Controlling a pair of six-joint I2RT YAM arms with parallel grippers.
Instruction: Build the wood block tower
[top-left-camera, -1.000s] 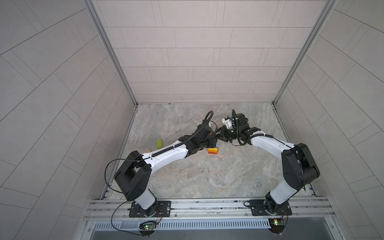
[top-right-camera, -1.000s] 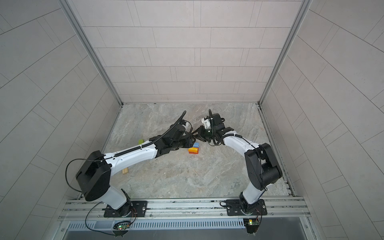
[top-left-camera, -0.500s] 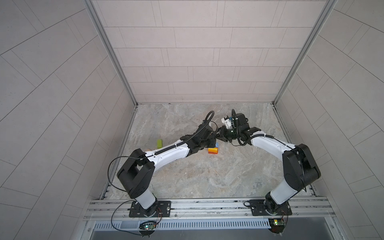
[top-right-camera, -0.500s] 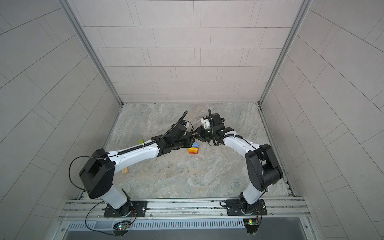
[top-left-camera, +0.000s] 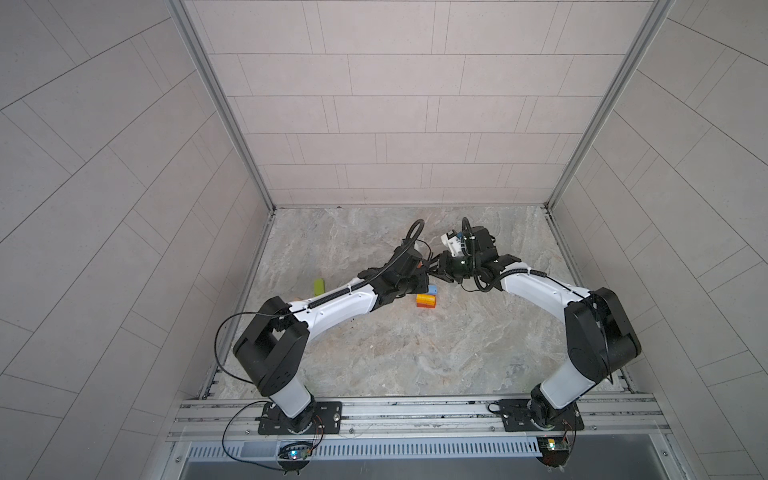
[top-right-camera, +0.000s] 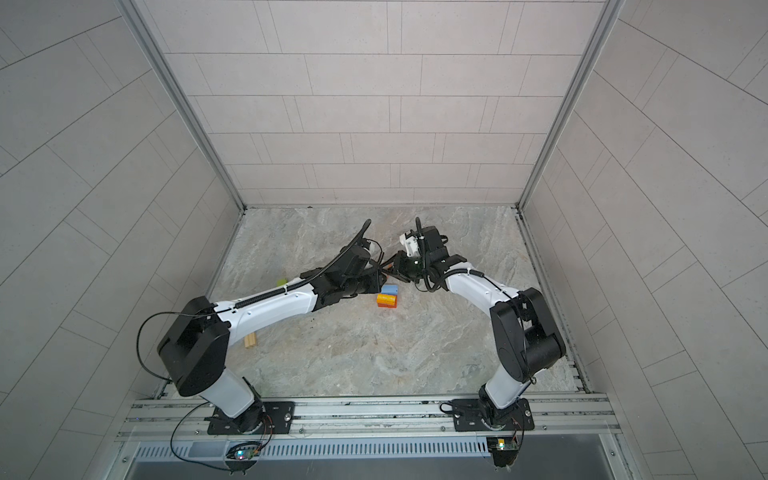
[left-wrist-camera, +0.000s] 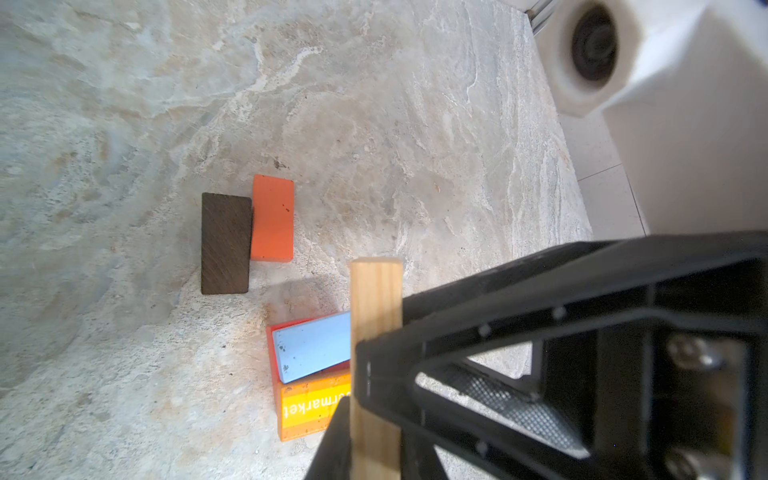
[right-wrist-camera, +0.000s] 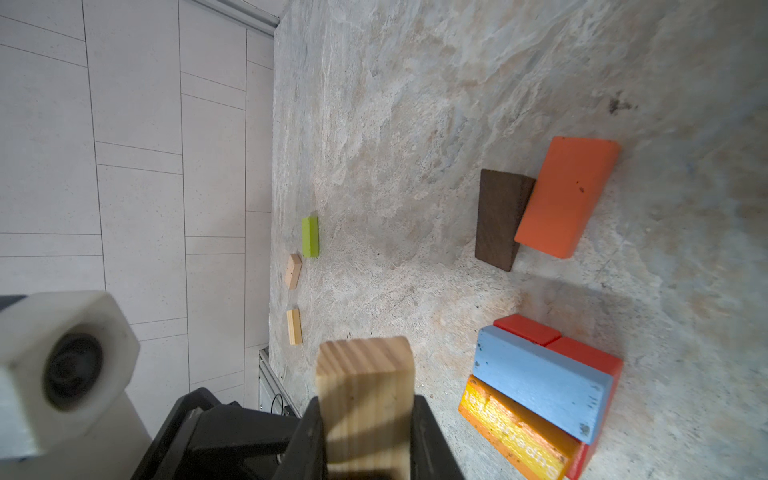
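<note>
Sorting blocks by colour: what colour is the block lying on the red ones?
Light blue block, clearest in the right wrist view.

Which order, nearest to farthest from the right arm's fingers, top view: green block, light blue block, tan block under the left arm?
1. light blue block, centre, closest.
2. green block, left side.
3. tan block, front left.

A marbled grey stone floor (top-left-camera: 415, 357) fills the middle, pale tiled walls (top-left-camera: 395, 104) at 9, 12 and 3 o'clock, a metal rail (top-left-camera: 415, 415) at 6 o'clock.
</note>
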